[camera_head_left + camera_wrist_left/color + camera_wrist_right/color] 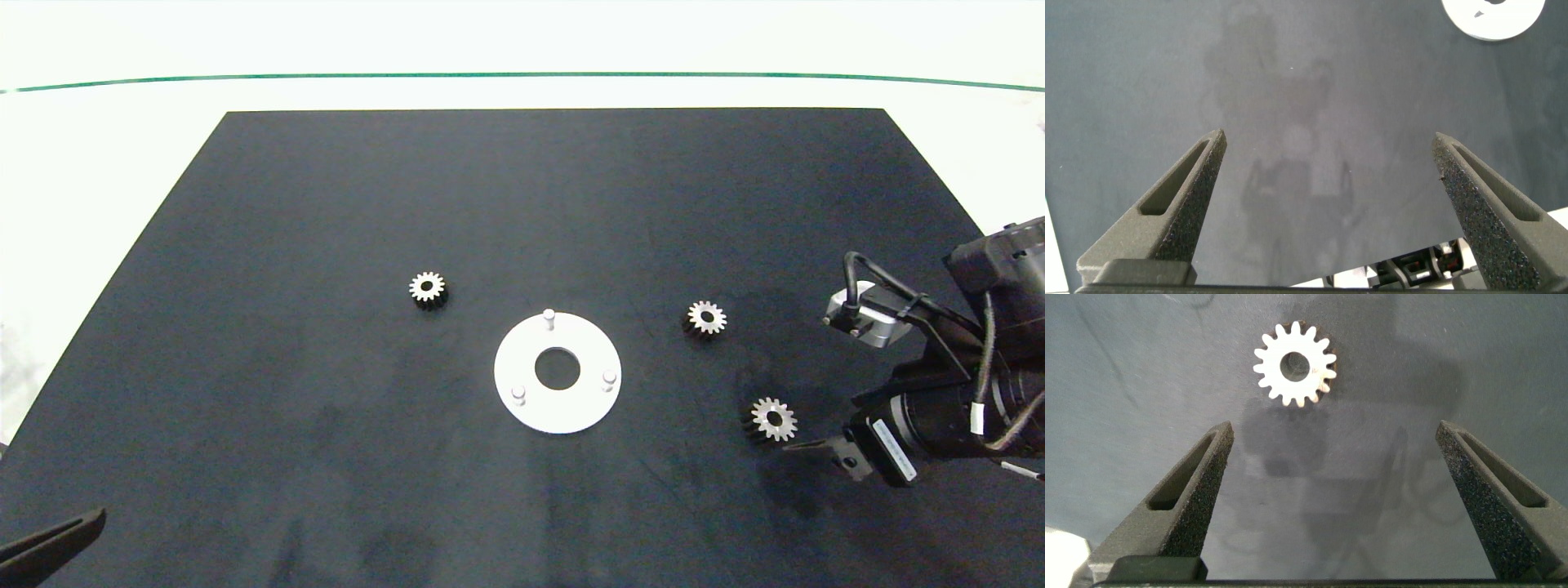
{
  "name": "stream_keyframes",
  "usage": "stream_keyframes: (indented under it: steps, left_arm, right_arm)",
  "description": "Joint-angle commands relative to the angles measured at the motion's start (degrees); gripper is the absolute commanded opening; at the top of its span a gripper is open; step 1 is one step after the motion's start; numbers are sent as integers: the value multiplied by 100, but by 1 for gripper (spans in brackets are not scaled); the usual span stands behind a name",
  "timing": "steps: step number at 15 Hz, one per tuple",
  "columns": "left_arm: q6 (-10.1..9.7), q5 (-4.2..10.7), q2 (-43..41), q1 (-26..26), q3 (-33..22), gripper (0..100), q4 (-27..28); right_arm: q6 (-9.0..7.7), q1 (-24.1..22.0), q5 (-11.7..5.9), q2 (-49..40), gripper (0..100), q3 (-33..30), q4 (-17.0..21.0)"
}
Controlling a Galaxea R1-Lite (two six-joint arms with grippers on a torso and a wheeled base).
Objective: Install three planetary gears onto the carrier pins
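The white disc (584, 408) lies at the middle of the black mat, and its three carrier pins (549, 315) stand bare in a triangle around the centre hole. Three planetary gears lie flat on the mat: one (428, 288) left of the disc, one (706, 317) to its right, and one (773, 419) nearer the front right. My right gripper (1335, 429) is open just short of that last gear (1294, 366), which lies beyond its fingertips. My left gripper (1329, 139) is open over bare mat at the front left corner, with the disc's edge (1493, 20) far ahead.
The black mat (326, 204) covers most of a white table, with a green line (522, 76) along the far side. My right arm (939, 408) reaches in from the right edge. A left fingertip (57, 543) shows at the bottom left.
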Motion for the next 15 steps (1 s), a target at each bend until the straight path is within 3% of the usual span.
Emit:
stream_keyframes:
  steps: [1,8,12,15]
  left_arm:
    - [-2,-4,-14,-48,5,100,17]
    - [7,-4,-23,-56,5,100,17]
    - [7,4,-32,-56,5,100,17]
    - [7,-4,-23,-65,5,100,17]
  right_arm:
    - [-115,32,-26,213,100,-57,-59]
    - [-132,366,-26,643,100,-110,-454]
    - [-132,524,-246,749,100,-128,-542]
    - [-264,498,-255,714,95,-119,-542]
